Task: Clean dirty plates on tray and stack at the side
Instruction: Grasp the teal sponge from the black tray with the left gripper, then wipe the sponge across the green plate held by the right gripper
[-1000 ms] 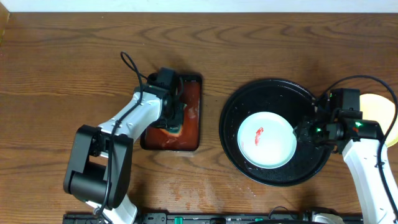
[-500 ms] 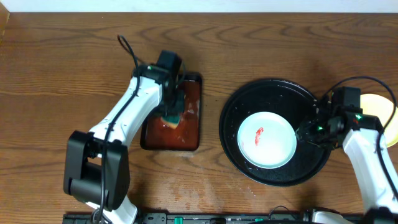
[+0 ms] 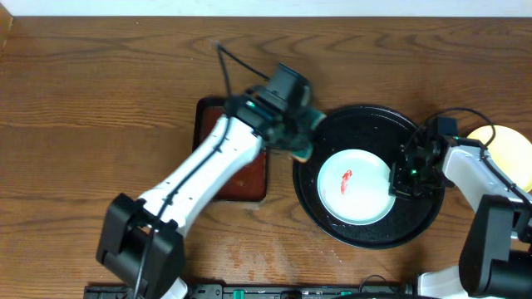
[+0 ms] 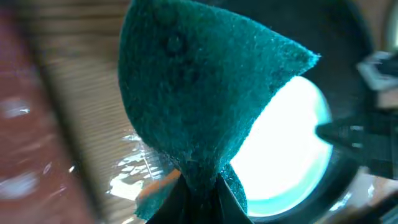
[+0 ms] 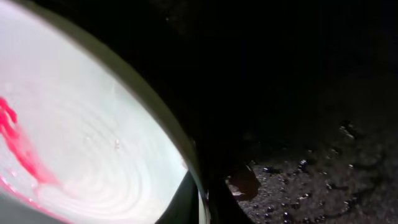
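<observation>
- Overhead: left pincer (image 3: 298, 134) clamped a green sponge (image 3: 304, 143) above the left rim of the black tray (image 3: 357, 113). A mint-white plate (image 3: 366, 203) lay in the tray, with the right pincer (image 3: 402, 178) at its right edge.
- Left wrist: sponge (image 4: 205, 93) pinched tight, plate (image 4: 283, 149) beyond it.
- Right wrist: right pincer (image 5: 200, 202) was closed on the plate (image 5: 93, 143) rim; red smear (image 5: 18, 143) at left.

The round tray (image 3: 366, 116) is sitting on the right half of the bench, nearer the front edge, with a plate (image 3: 356, 187) lying in it. A rectangular tray (image 3: 252, 181) is lying just left of it. A sponge (image 3: 303, 137) is hanging over the round tray's left rim. A second plate (image 3: 503, 139) is lying at the right edge, outside the round tray.
</observation>
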Controlling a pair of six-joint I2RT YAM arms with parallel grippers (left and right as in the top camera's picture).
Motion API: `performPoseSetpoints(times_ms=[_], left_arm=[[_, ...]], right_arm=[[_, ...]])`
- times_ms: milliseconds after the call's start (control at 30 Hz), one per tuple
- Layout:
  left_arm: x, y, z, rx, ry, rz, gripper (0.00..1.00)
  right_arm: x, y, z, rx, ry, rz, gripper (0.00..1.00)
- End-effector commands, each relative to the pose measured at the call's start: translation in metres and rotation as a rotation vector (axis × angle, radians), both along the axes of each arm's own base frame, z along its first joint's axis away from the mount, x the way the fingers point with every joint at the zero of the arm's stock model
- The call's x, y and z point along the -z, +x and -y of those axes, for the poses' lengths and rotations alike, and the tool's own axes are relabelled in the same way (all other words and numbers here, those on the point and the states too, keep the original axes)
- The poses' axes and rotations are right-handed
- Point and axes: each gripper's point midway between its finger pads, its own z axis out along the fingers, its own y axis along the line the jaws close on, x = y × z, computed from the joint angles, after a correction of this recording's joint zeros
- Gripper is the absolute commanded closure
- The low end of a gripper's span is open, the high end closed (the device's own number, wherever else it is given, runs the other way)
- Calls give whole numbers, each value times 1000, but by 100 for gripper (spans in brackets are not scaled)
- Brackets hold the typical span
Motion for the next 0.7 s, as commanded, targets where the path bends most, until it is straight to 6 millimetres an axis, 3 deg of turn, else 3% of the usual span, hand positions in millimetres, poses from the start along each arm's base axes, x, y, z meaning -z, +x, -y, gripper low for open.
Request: performPoseSetpoints(times_ms=[0, 167, 333, 500, 667], left_arm=[[8, -18, 39, 70, -31, -13, 93], [35, -40, 68, 147, -5, -44, 92], [74, -53, 80, 149, 43, -121, 92], [109, -69, 99, 191, -21, -256, 92], [144, -80, 97, 169, 9, -361, 93]], right_arm=[[7, -4, -13, -35, 4, -13, 99], [13, 2, -16, 15, -12, 12, 99], [19, 2, -17, 15, -12, 24, 99], [20, 3, -19, -28, -12, 41, 99], [20, 4, -21, -36, -12, 47, 99]])
